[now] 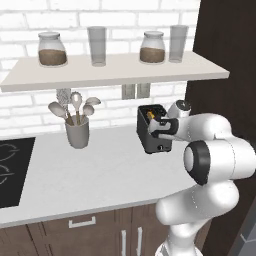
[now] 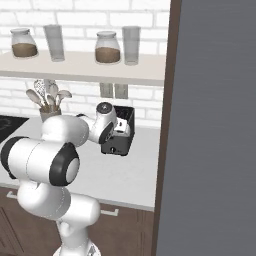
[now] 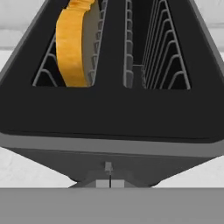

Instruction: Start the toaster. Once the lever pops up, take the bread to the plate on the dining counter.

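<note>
On the white counter (image 1: 95, 175) under the shelf (image 1: 115, 70), the toaster (image 1: 154, 131) sits at about three o'clock from the utensil crock (image 1: 78, 131), and the arm is reaching right over its front. From the hand camera we're looking straight down into the toaster (image 3: 112, 109): two wire-lined slots, and the bread (image 3: 74, 43) is standing upright in the slot at ten o'clock, orange crust edge facing us. Its neighbour at two o'clock holds just the wire rack. The gripper (image 3: 109, 180) has its fingers pressed together with nothing between them, sitting at six o'clock against the toaster's front face, low and centred. Up on the shelf, two jars and two glasses line up.
</note>
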Controlling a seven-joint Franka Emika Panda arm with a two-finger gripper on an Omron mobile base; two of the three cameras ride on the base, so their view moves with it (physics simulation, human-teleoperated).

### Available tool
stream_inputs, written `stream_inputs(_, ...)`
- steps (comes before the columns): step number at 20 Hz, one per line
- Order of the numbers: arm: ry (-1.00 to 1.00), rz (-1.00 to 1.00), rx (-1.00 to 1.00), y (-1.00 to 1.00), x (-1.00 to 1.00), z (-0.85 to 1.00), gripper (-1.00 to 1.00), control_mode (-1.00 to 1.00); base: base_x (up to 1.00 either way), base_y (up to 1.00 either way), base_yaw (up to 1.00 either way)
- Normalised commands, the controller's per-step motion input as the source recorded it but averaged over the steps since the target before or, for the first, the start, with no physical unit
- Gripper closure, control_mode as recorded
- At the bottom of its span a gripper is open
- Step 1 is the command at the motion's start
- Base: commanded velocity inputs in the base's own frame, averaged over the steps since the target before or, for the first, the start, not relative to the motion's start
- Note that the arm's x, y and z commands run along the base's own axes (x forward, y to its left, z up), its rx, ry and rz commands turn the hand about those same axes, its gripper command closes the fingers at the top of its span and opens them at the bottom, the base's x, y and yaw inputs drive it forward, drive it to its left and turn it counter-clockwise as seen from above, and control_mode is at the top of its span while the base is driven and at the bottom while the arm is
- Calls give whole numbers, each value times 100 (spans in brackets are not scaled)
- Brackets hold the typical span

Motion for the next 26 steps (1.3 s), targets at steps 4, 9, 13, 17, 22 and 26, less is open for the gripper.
stream_inputs(4,-4,0,1,-3,-3,-94,100,-100,0,0,0)
stream_inputs(9,6,0,-1,0,-31,-100,100,-100,0,0,0)
stream_inputs(13,36,0,-7,0,-33,-100,100,-100,0,0,0)
stream_inputs(17,4,1,1,0,-15,-87,100,-100,0,0,0)
stream_inputs(22,-12,1,13,-4,-60,5,100,-100,0,0,0)
stream_inputs(26,-2,0,15,1,-20,75,100,-100,0,0,0)
